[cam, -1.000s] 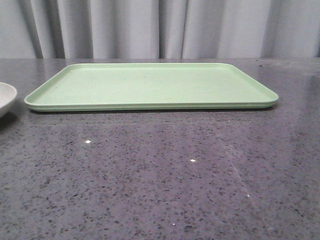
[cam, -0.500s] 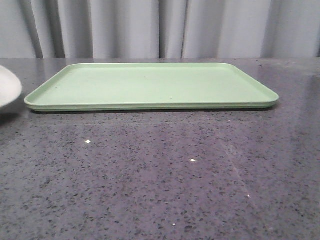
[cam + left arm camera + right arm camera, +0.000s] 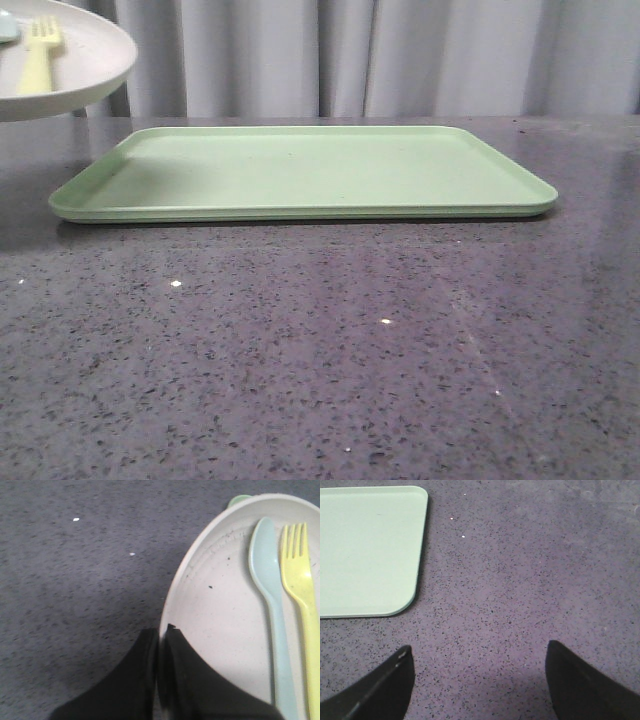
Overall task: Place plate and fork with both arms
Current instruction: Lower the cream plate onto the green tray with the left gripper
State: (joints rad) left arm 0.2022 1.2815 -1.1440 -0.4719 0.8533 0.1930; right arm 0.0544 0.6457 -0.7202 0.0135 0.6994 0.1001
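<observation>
1. Front view: the plate hangs in the air at the upper left, above and just past the left end of the pale green tray, with a shadow falling on the tray's left part. The fork lies on the plate, tines pointing away from the camera, and a sliver of the light blue utensil shows beside it at the picture's edge. The tray lies flat on the grey speckled worktop. No tool shows in this view.

2. Left wrist view: the left tool is clamped on the plate's rim, one dark finger over the inside of the rim and the other under it, with almost no gap between them. The light blue utensil and the fork lie side by side on the plate, close together, the fork farther from the tool. A small corner of the tray peeps out past the plate's far rim.

3. Right wrist view: the right tool has its two fingers spread wide with nothing between them, above bare worktop. One rounded corner of the tray lies beside it, apart from the fingers.
</observation>
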